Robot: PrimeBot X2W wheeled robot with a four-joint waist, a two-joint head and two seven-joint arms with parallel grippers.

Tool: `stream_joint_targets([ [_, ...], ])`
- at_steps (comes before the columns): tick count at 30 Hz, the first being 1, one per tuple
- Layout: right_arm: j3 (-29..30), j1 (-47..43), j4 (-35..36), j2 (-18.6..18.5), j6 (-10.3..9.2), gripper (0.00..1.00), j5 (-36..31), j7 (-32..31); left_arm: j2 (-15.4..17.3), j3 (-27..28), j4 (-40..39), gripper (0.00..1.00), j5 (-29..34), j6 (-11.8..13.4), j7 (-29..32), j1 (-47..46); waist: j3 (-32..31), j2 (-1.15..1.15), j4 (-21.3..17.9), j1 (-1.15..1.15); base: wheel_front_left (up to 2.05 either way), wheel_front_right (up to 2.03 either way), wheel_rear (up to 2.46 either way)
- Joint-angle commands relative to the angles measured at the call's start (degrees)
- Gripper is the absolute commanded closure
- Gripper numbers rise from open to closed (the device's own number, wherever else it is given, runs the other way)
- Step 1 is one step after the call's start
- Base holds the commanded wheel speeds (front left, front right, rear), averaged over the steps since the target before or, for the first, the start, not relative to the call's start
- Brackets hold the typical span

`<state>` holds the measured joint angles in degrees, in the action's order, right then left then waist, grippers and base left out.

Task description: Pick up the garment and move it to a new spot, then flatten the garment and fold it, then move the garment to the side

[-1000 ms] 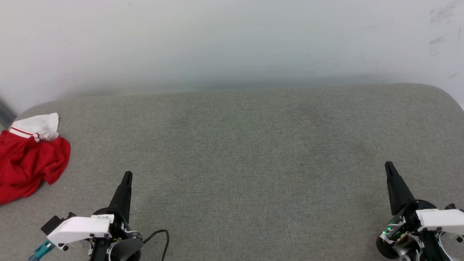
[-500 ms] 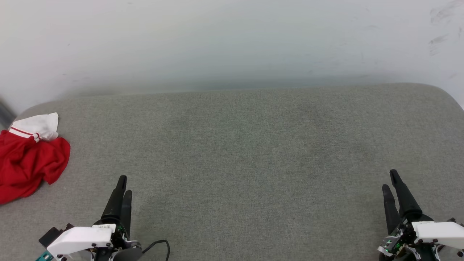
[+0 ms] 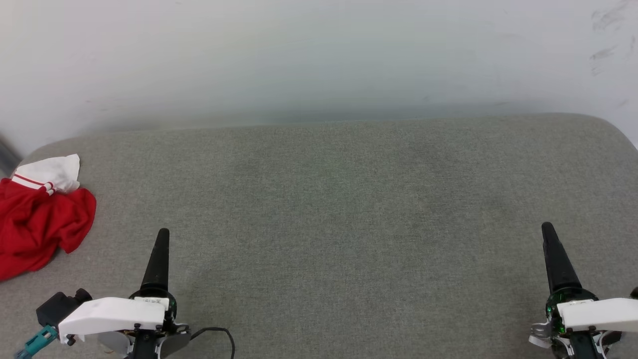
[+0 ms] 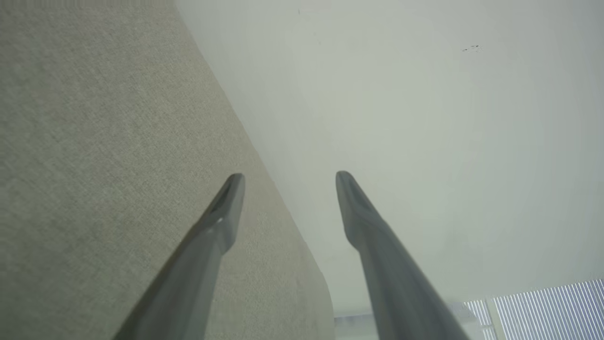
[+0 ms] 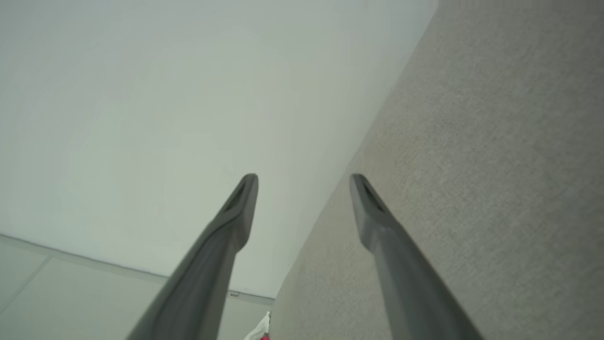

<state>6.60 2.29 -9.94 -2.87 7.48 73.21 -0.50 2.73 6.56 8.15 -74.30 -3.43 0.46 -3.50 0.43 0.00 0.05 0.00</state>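
garment (image 3: pixel 40 219): crumpled, left edge of cushion (image 3: pixel 349 199)
left gripper (image 4: pixel 289 179): open, empty
right gripper (image 5: pixel 303 182): open, empty
risk: 1-layer pinch, garment slips off edge

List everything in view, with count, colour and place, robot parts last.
garment: one, red with a white striped sleeve, crumpled at the padded surface's far left edge.
padded surface: one, grey fabric, spanning the head view.
wall: one, white, behind the surface.
wall panel: one, pale, lower left of the right wrist view.
cable: one, black, looping beside the left wrist.
left gripper: one, dark fingers, open and holding nothing, lower left.
right gripper: one, dark fingers, open and holding nothing, lower right.
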Motion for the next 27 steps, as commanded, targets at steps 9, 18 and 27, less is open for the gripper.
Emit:
stream_joint_targets([
  [9, -2.18, -0.58, 5.07, -0.08, 0.01, 0.0, -17.24, 2.6, 0.14, -2.48, -4.3, 0.0, 14.34, 3.81, -2.54, 1.38, 0.03, 0.0, -0.01, 0.0, 0.0, 0.0, 0.0],
  [18, -3.58, -2.01, 5.79, -0.07, 0.01, 0.0, -27.66, 4.41, 0.16, -4.44, -5.64, 0.0, 24.88, 6.12, -4.4, 2.76, -0.04, 0.0, 0.15, 0.0, 0.0, 0.0, 0.0],
  [27, -4.36, -3.14, 6.25, -0.07, 0.01, 0.0, -35.26, 6.13, 0.16, -6.01, -6.82, 0.0, 32.86, 7.27, -6.06, 3.85, 0.03, 0.0, 0.29, 0.0, 0.0, 0.0, 0.0],
])
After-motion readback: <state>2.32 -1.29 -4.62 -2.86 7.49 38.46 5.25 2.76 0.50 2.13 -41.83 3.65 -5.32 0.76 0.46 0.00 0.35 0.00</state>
